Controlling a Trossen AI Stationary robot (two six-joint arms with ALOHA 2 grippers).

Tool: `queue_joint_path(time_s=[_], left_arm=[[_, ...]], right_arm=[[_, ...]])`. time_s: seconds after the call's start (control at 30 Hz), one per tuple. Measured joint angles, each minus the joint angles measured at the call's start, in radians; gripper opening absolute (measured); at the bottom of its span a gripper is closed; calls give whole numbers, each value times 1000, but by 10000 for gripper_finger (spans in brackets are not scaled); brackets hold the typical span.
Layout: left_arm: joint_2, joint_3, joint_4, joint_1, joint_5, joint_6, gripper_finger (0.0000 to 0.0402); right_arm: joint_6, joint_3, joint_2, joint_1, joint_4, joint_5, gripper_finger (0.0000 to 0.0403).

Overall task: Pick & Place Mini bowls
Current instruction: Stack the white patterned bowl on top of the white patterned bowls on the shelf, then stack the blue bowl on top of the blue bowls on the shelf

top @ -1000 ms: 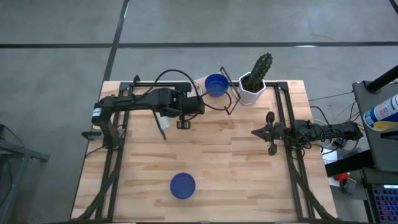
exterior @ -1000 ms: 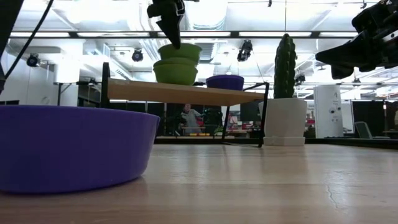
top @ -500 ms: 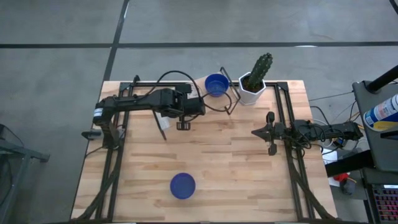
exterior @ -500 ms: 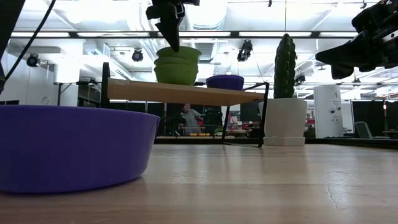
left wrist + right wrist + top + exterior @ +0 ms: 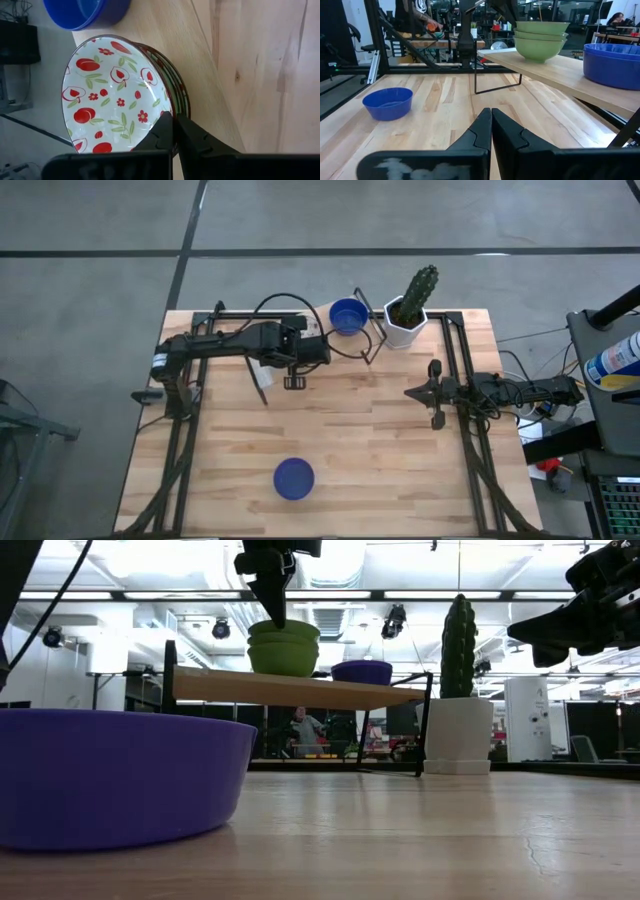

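My left tool (image 5: 172, 131) pinches the top patterned bowl (image 5: 117, 95) on the shelf stack at 12 o'clock; one blue bowl (image 5: 294, 478) waits on the desk.

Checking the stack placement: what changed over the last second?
The top patterned bowl with the green outside, pinched at its rim by the left gripper, came down and now nests lower in the green bowl stack on the raised wooden shelf. The fingers have not let go. The right gripper, both blue bowls and the cactus pot stayed put.
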State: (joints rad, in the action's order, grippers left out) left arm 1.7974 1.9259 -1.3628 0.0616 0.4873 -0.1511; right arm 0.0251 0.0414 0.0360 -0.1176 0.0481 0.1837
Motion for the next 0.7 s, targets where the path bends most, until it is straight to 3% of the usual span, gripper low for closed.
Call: queue_joint_path(time_s=[0.27, 0.7], left_arm=[[0, 0, -10, 2, -6, 20, 26], [-1, 21, -55, 0, 51, 47, 114]], right_arm=[[-1, 0, 0, 0, 0, 0, 9], [-1, 0, 0, 0, 0, 0, 9]])
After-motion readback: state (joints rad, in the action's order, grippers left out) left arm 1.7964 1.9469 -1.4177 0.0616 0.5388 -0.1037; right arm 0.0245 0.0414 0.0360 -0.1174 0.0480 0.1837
